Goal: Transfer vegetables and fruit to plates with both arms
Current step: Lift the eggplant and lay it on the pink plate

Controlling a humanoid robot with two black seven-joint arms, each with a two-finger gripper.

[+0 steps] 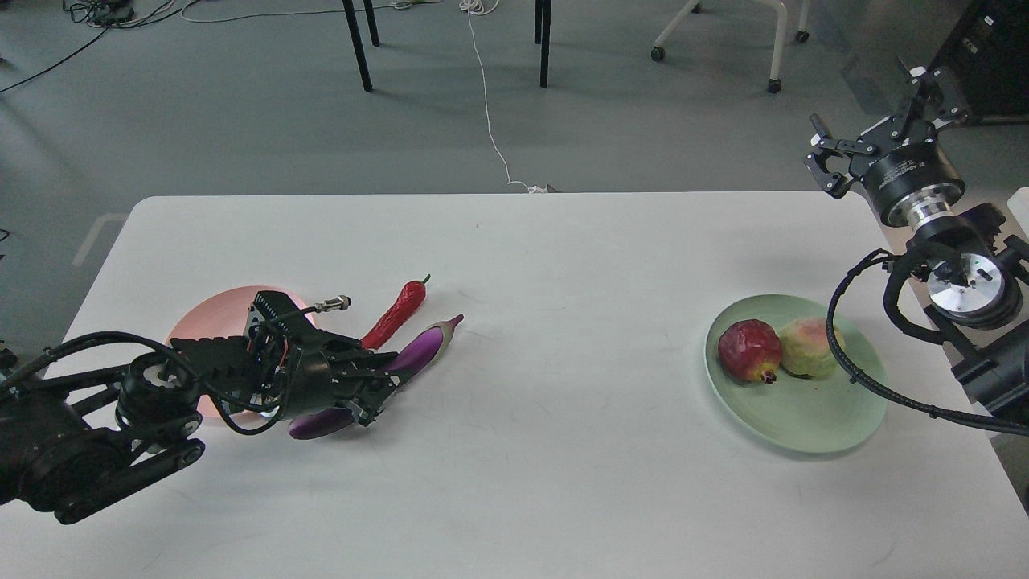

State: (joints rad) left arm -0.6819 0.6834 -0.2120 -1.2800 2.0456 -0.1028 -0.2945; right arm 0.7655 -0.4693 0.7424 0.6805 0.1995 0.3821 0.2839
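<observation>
The purple eggplant (422,347) lies slanted on the white table, just right of the pink plate (201,322). My left gripper (366,398) is low over its middle, with the fingers closed around it. The red chili pepper (395,313) lies beside the eggplant on its far side. The pale green plate (804,418) at the right holds the dark red fruit (749,351) and the yellow-green fruit (808,347). My right gripper (872,121) is open and empty, raised above the table's far right corner.
The white table (563,265) stretches between the two plates. My left arm covers part of the pink plate. Beyond the far edge are table legs (358,44), a white cable (490,121) and a wheeled chair base (772,48) on the grey floor.
</observation>
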